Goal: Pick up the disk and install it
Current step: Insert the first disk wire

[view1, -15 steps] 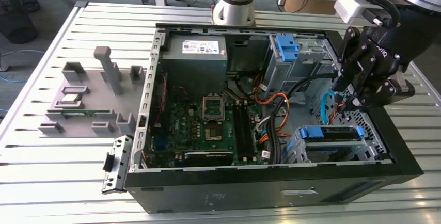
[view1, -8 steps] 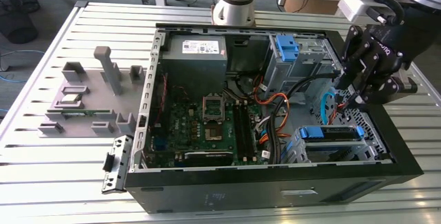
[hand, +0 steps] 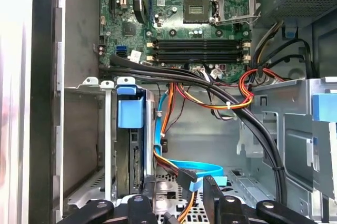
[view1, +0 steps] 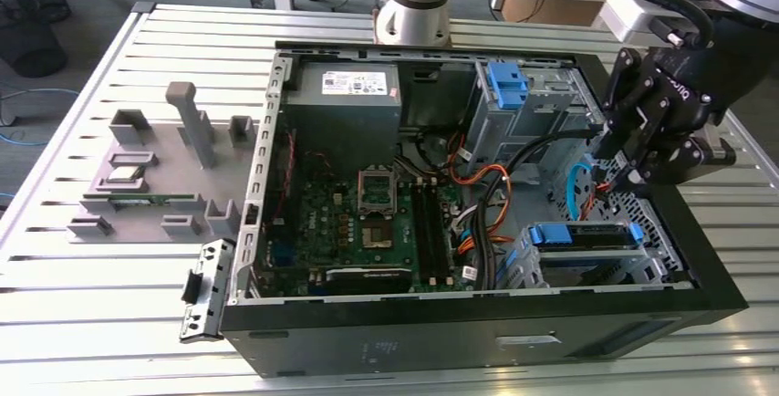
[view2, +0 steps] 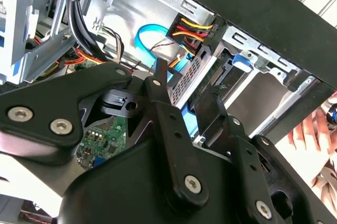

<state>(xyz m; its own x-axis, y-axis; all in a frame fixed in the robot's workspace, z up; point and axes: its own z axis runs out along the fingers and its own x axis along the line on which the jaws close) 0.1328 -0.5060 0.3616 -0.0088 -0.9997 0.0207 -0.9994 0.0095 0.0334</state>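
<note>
While the disk (view1: 585,236) sits in the drive bay (view1: 655,255), tool (view1: 618,177) just beside it, spread, gripping nothing.

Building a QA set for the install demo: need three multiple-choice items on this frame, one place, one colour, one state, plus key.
1. Where is the disk? A) on the grey fixture plate B) in a drive cage of the case C) on the table outside
2. What colour is its rail tab? A) blue B) red C) green
3. How is the gripper? A) shut on the disk B) shut on a cable C) open, empty
Key: 1B, its railed edge stands in the cage; 2A, the tab shows blue in the first wrist view; 3C, the fingers stand apart, gripping nothing.
</note>
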